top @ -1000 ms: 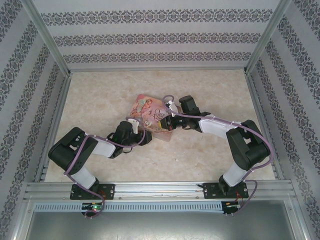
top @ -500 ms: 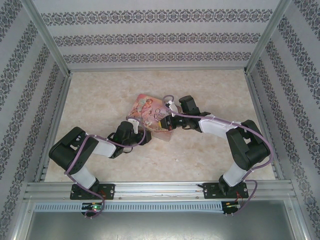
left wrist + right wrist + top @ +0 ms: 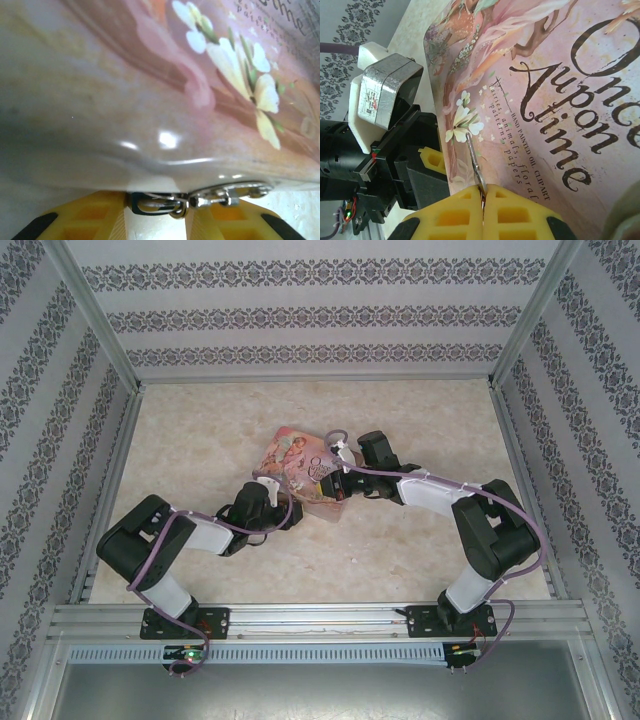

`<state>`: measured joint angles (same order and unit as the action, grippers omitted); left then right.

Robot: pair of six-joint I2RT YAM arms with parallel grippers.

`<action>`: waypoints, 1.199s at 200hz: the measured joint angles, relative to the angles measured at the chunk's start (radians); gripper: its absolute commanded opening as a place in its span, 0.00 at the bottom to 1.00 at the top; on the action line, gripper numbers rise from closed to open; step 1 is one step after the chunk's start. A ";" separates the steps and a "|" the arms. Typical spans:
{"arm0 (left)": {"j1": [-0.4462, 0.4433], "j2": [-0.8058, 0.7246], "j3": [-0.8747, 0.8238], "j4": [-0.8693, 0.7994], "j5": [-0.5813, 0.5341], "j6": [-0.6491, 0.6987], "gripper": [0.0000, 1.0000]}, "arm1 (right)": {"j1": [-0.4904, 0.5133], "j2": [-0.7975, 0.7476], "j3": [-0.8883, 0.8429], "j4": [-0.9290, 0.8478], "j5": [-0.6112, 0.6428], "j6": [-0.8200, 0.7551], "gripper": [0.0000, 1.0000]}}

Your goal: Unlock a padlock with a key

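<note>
Left hand (image 3: 156, 214): yellow fingers set a narrow gap apart, closing on the padlock (image 3: 156, 204). The padlock shows as a small dark body with a silver loop, bridging one finger to the other, its colour lost in shadow. It sits close against the rounded rim of the pink tin (image 3: 150, 100).

Right hand (image 3: 483, 192): fingers pressed together, grasping the key (image 3: 474, 157). The key is a thin grey sliver standing out from between the fingertips, lying across the tin's printed lid beside a white flower. Whether it touches the lid cannot be told.

Counter (image 3: 200, 440): pale, marbled. The tin lies near the centre, with one hand at each side of it.
</note>
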<state>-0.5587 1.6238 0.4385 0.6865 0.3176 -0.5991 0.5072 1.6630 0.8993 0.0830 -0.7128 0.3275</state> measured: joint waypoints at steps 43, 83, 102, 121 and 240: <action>-0.004 -0.042 0.005 -0.037 0.011 -0.032 0.30 | 0.015 -0.068 -0.011 -0.035 0.025 0.015 0.00; -0.004 -0.076 0.011 -0.055 0.030 -0.069 0.30 | 0.016 -0.231 -0.060 -0.064 0.072 0.005 0.00; -0.004 -0.092 0.015 -0.074 0.045 -0.089 0.30 | 0.027 -0.308 -0.102 -0.082 0.105 -0.017 0.00; -0.004 -0.101 0.027 -0.098 0.060 -0.100 0.30 | 0.047 -0.391 -0.173 -0.103 0.138 -0.037 0.00; -0.005 -0.111 0.044 -0.124 0.101 -0.185 0.30 | 0.213 -0.427 -0.417 0.013 0.334 -0.067 0.00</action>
<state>-0.5632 1.5124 0.4824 0.5621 0.4187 -0.7845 0.7204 1.2362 0.4824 0.0959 -0.3786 0.2604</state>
